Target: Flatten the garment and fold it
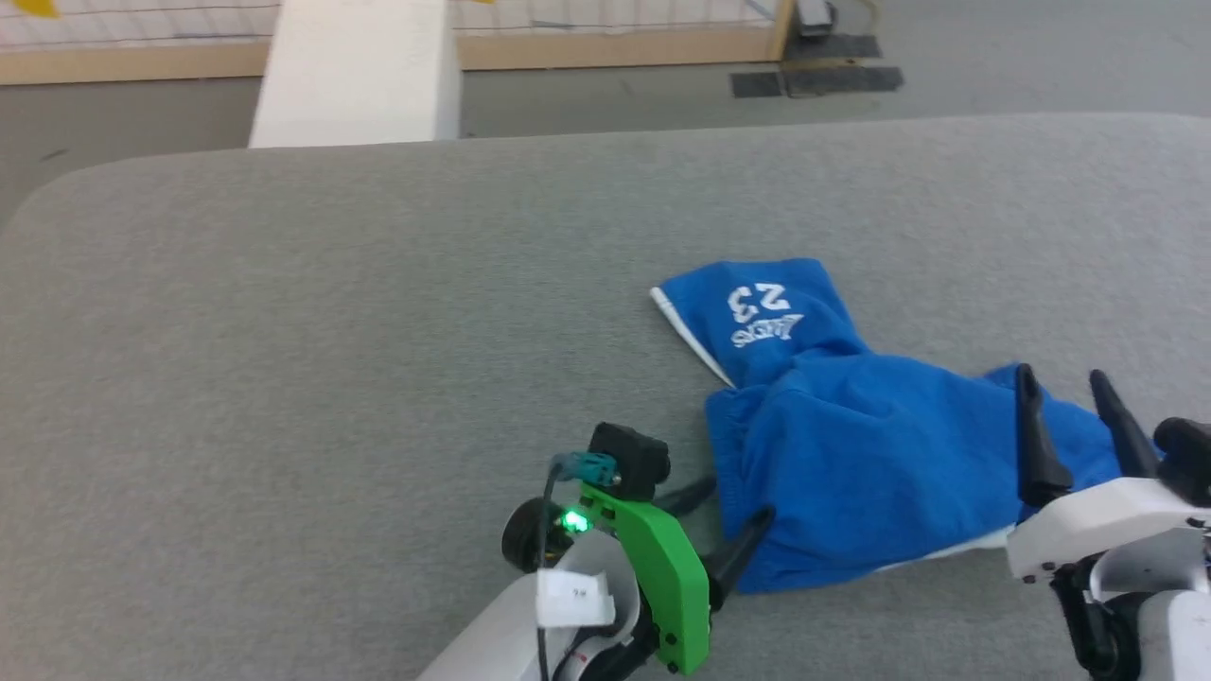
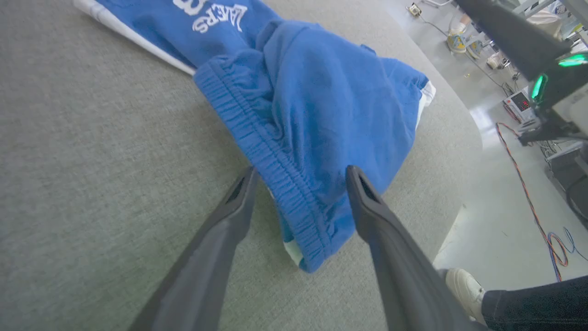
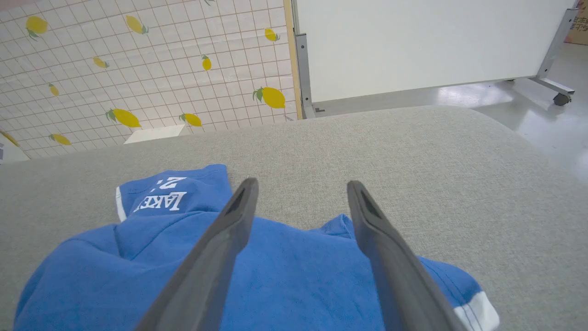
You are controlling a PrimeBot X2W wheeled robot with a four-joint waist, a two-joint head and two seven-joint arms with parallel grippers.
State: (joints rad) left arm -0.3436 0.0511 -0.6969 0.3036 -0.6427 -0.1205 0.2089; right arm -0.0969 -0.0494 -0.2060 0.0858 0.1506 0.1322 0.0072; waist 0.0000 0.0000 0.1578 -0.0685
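Even bright indoor light, faint shadows, glare on floor [image 3: 477,94], wide-angle bending at wrist-view edges

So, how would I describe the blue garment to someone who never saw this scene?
Look at the wide grey table. On its near right part lies the garment, crumpled. It alone is bright blue, with a white 23 and edge stripe.

The right gripper [image 3: 302,184], fingers spread, hangs over the crumpled blue garment [image 3: 294,280] (white lettering at ten o'clock) on the grey table [image 3: 436,156].
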